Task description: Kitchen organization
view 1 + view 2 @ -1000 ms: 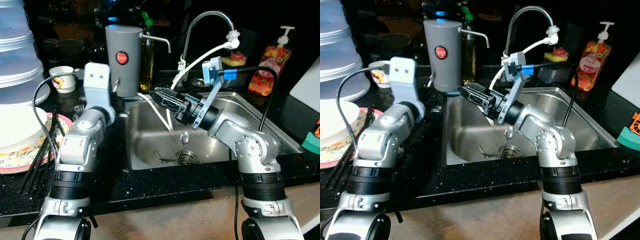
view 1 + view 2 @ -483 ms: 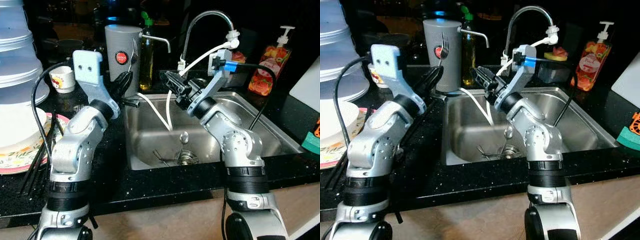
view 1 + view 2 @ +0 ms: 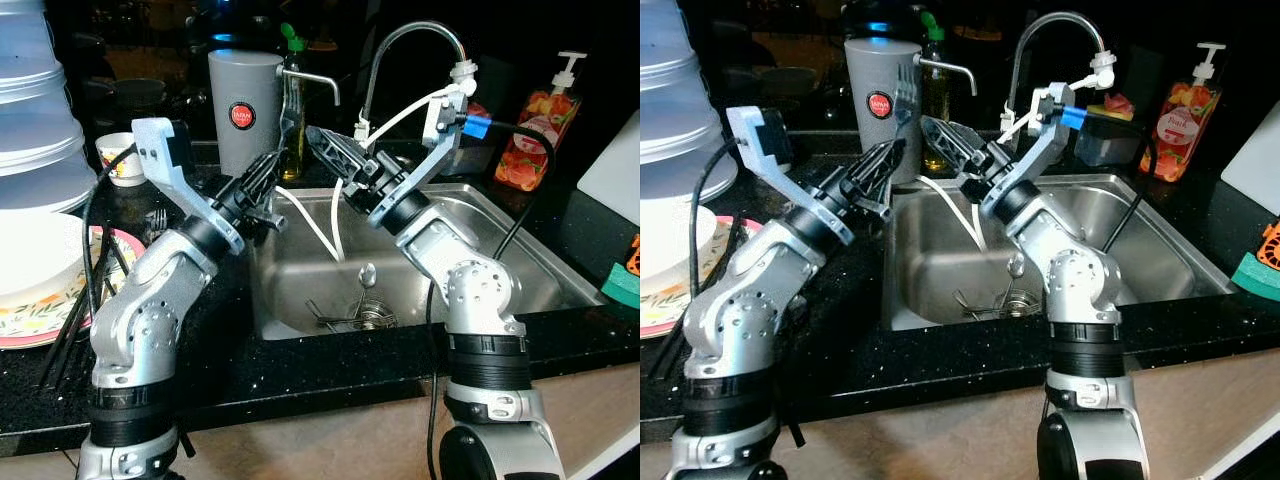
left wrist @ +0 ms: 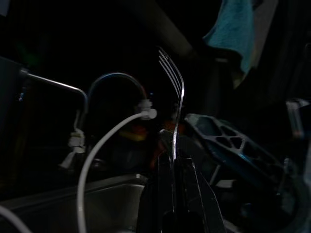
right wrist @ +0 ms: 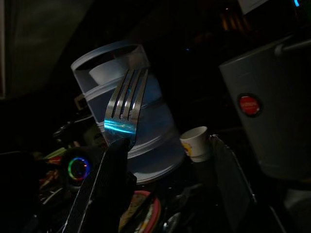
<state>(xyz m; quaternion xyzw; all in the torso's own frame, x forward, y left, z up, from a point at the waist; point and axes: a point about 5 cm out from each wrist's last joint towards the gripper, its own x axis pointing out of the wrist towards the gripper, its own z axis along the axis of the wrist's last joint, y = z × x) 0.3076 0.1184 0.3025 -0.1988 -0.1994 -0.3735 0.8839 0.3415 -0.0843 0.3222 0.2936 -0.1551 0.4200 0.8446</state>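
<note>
My left gripper (image 3: 883, 160) was clamped on the handle of a slim silver metal fork (image 3: 906, 102), whose tines rose upright above my fingertips, just in front of the tall grey cylindrical dispenser (image 3: 245, 105) with the red round badge. My right gripper (image 3: 325, 147) faced it from close by, its two black fingers spread apart with nothing between them, the fork just beyond their tips. Below both grippers lay the stainless steel sink basin (image 3: 300, 275), with the curved chrome tap (image 3: 405, 40) behind my right gripper.

Steel fork (image 3: 906, 98) upright, tines up, over sink's left edge.
</note>
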